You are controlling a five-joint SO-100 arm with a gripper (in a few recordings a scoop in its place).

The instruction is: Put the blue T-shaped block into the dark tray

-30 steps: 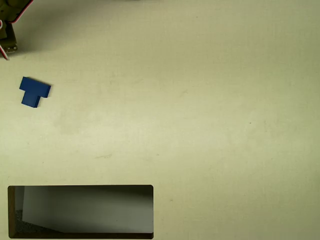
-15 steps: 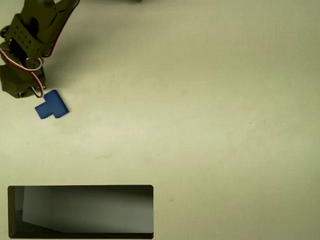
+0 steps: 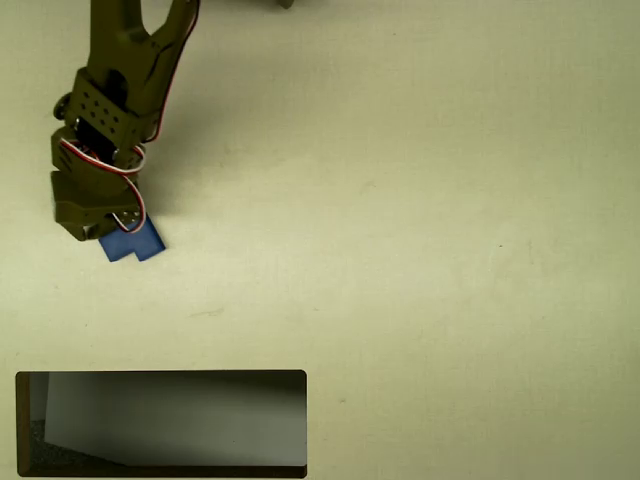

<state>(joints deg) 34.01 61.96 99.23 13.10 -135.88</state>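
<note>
The blue T-shaped block (image 3: pixel 138 244) lies on the pale table at the left, with only its lower right part showing. My olive-green gripper (image 3: pixel 104 224) hangs directly over its upper left part and covers it. The gripper's head hides the fingers, so I cannot see whether they hold the block or merely touch it. The dark tray (image 3: pixel 160 376) sits at the bottom left, well below the block, its grey inside bare.
The olive arm (image 3: pixel 125 80) with red and white wires reaches down from the top left corner. The pale tabletop (image 3: pixel 420 230) stretches open to the right of the block and between block and tray.
The arm has swung in from the top left corner. The block has shifted down and to the right with it, has turned, and is now partly covered by the gripper.
</note>
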